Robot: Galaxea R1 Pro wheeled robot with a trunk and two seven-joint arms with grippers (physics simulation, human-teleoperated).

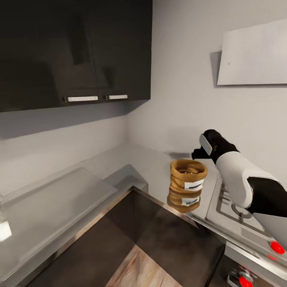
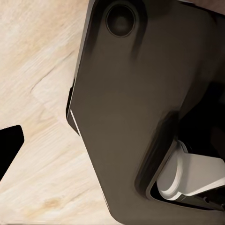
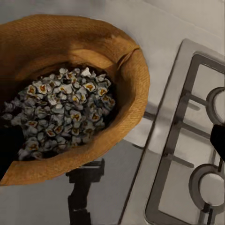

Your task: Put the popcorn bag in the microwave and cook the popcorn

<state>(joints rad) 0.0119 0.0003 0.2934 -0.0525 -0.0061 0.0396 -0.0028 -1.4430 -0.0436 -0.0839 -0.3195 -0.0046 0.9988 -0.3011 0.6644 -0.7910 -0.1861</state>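
Popcorn bag (image 1: 188, 174) stands upright on the grey worktop (image 1: 131, 159), close to the front edge where the slab meets the steel hob (image 1: 235, 211), with its mirror image showing in the glossy surface beneath it. Its rolled rim is open at the top and a white label faces the front edge. In the right wrist view the bag (image 3: 117, 56) is seen from above, holding a heap of pale speckled popcorn (image 3: 63, 112), and the hob (image 3: 187, 140) with its dark grates lies just beside it.

The right arm reaches over the hob toward the bag, and the right claw (image 1: 199, 152) hangs just beside the bag's rim, above it and toward the wall. Whether its fingers are spread or pressed together I cannot tell, as they are dark and seen from behind.

The left wrist view shows a dark housing of the robot over light wood floor (image 2: 37, 93); the left claw's state cannot be told there.

Dark wall cabinets (image 1: 75, 52) hang over the worktop's far corner, and a flat white hood (image 1: 255, 56) sits on the wall above the hob.
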